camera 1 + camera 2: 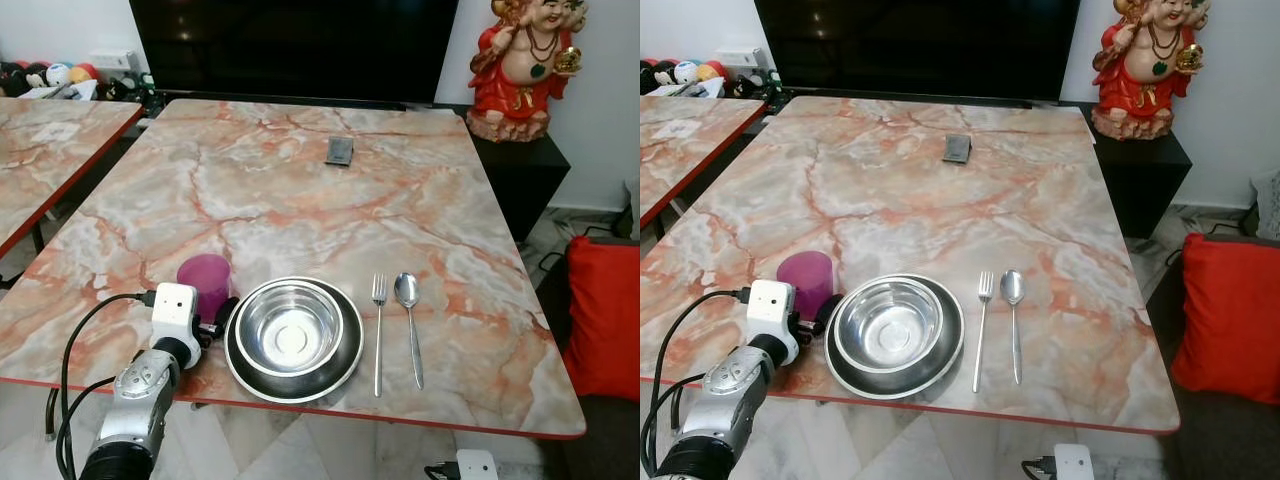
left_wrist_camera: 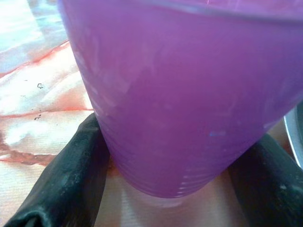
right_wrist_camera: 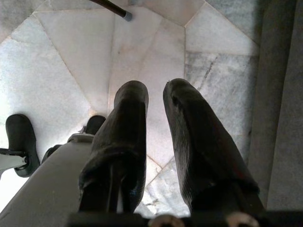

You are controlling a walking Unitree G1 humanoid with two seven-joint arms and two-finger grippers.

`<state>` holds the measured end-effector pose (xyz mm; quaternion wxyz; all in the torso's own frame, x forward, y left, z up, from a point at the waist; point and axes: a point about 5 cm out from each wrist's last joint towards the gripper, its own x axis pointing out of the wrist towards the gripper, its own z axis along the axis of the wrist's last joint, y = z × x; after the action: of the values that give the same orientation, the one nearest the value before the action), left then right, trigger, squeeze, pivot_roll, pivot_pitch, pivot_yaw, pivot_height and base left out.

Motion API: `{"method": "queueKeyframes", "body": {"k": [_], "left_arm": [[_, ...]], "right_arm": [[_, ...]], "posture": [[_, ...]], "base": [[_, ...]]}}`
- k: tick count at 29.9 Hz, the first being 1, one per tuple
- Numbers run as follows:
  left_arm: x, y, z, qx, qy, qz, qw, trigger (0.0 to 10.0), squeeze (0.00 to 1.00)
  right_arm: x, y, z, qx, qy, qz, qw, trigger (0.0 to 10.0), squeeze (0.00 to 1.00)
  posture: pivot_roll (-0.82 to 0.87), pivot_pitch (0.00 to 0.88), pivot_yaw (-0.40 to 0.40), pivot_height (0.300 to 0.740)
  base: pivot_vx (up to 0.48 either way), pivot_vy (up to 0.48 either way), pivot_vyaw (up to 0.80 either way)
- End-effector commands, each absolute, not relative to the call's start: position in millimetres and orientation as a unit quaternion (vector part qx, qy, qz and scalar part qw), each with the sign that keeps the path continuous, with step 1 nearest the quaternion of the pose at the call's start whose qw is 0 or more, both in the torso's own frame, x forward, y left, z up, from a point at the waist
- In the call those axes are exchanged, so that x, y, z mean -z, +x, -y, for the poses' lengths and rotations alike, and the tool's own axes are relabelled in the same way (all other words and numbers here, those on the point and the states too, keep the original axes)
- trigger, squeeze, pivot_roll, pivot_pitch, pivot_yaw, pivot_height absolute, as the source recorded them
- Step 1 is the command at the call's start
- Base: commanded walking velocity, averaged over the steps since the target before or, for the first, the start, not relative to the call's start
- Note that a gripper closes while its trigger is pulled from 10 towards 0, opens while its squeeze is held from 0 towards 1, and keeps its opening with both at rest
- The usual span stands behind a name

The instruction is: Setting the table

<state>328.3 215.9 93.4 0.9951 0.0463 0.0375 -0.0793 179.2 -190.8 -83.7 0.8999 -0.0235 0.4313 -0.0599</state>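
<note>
Marble bench seen from the head, with a setting near its front edge. Purple cup standing upright at about 9 o'clock of the steel bowl, just beside it. Bowl resting inside a dark plate. Fork and spoon lying side by side at 3 o'clock of the plate, near it but apart, handles toward the front edge.

Left gripper reaching the cup from 6 o'clock, low by its base; from the head, mostly hidden behind the white wrist camera box. Much closer in the left wrist view: cup large and sharp, one black finger on each side of its lower part, jaws clamped on the cup, marble visible under the base. Edge of the bowl just at one side there.

Small dark flat object far at 12 o'clock on the bench, well apart from the setting. Red figurine on a dark cabinet at about 1 o'clock, red cushion at 3 o'clock.

Right gripper hanging idle over a pale tiled floor, jaws slightly apart, holding nothing
</note>
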Motion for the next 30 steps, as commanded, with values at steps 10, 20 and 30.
{"method": "queueKeyframes", "body": {"k": [10, 20, 30], "left_arm": [[-88.4, 324.8, -219.2, 0.082, 0.059, -0.050, 0.994, 10.0, 0.40], [-86.6, 321.1, -222.5, 0.081, 0.071, -0.051, 0.993, 10.0, 0.58], [-86.6, 319.6, -222.9, 0.083, 0.073, -0.050, 0.993, 10.0, 0.59]], "right_arm": [[86.4, 173.4, 192.6, 0.062, -0.022, -0.443, 0.894, 10.0, 0.00], [87.6, 171.0, 192.5, 0.061, -0.022, -0.446, 0.893, 10.0, 0.00], [87.8, 169.7, 195.3, 0.063, -0.023, -0.448, 0.892, 10.0, 0.00]], "posture": [[0.00, 0.097, -0.012, 0.740], [0.00, 0.099, -0.012, 0.740], [0.00, 0.099, -0.012, 0.740]], "base": [[0.000, 0.000, 0.00], [0.000, 0.000, 0.00], [0.000, 0.000, 0.00]]}}
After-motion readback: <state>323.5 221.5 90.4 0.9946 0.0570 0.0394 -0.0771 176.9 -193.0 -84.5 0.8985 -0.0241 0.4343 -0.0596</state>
